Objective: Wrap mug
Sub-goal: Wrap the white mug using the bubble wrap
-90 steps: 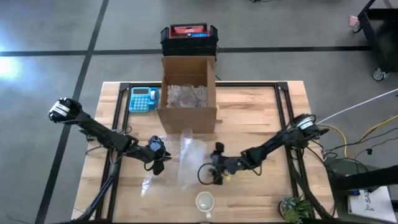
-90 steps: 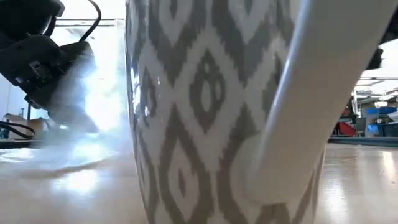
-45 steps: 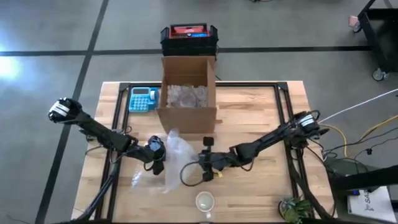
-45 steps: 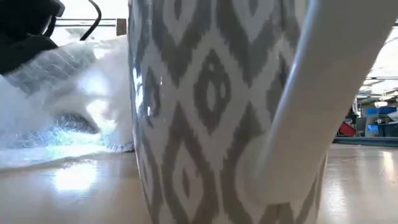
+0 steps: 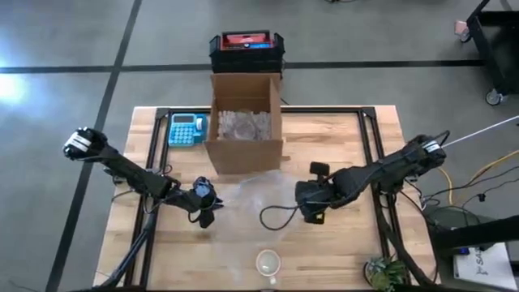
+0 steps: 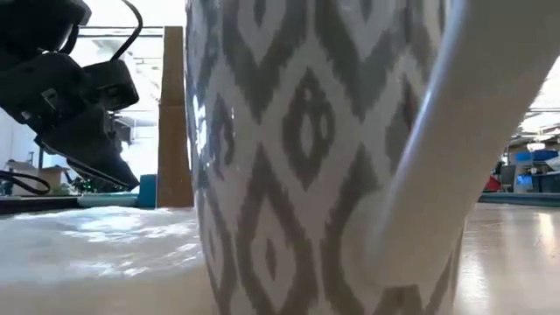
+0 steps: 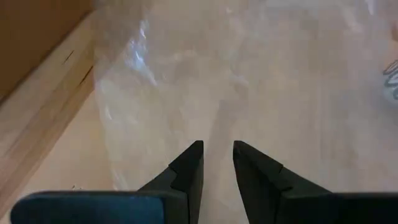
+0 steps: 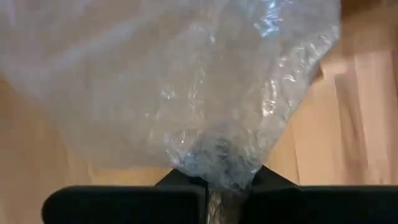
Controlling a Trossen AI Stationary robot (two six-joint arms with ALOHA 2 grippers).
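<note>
- Step in hand, I'd say: laying the bubble wrap sheet [image 5: 255, 199] flat in front of the cardboard box [image 5: 246, 122]; the mug isn't wrapped yet.
- Right gripper [image 8: 227, 186] is clamped on one bunched edge of the sheet, off to the right of the box front.
- Left gripper [image 7: 216, 163] sits low over the sheet's other side, left of the box front, fingers a narrow gap apart and holding nothing that I can see.
- Patterned mug [image 5: 267, 262] stands upright near the table [image 5: 340, 251] edge, well apart from the box, just clear of the sheet.
- Next call: let go of the sheet, fetch the mug, set it on the wrap.
- Blue calculator [image 5: 186, 129] beside the box is irrelevant.
</note>
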